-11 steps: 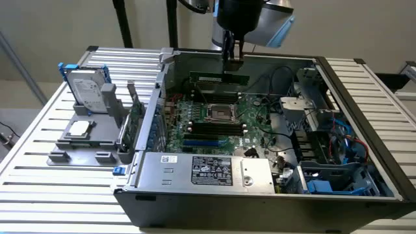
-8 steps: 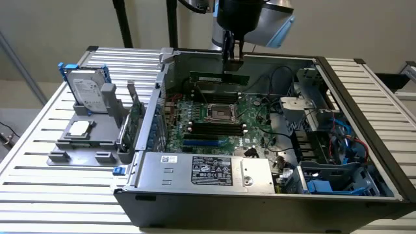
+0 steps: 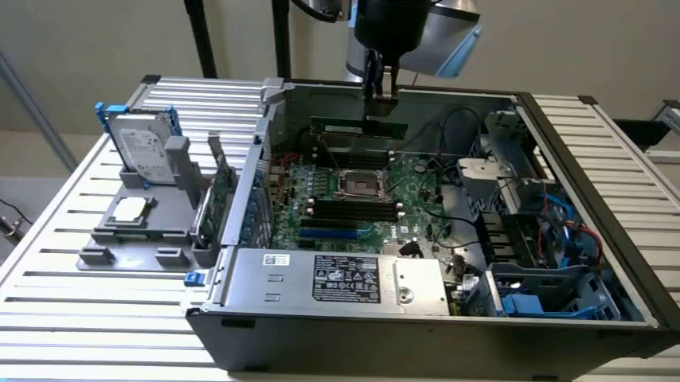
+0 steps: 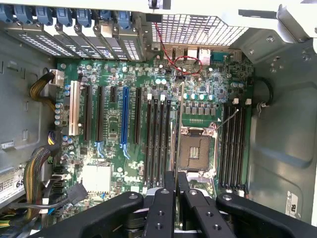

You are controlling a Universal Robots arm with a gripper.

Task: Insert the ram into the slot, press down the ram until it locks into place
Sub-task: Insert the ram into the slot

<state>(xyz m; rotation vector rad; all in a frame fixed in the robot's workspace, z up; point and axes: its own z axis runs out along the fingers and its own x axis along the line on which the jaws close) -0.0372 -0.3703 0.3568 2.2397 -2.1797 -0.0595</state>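
One ram (image 3: 357, 127) is clenched in my claw (image 3: 380, 99) and hangs above the motherboard (image 3: 416, 181), not yet in the slot (image 4: 168, 134), so I judge the inserting step needs its edge lined up exactly along it.

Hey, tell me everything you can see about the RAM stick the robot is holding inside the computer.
The ram is a long, thin green circuit-board stick with a darker strip along its face. The hand pinches its top edge from above, so it hangs level, long edge down, inside the open computer case above the motherboard. In the wrist view it appears edge-on as a thin line between the black slots and the processor socket. It does not look seated in any slot.
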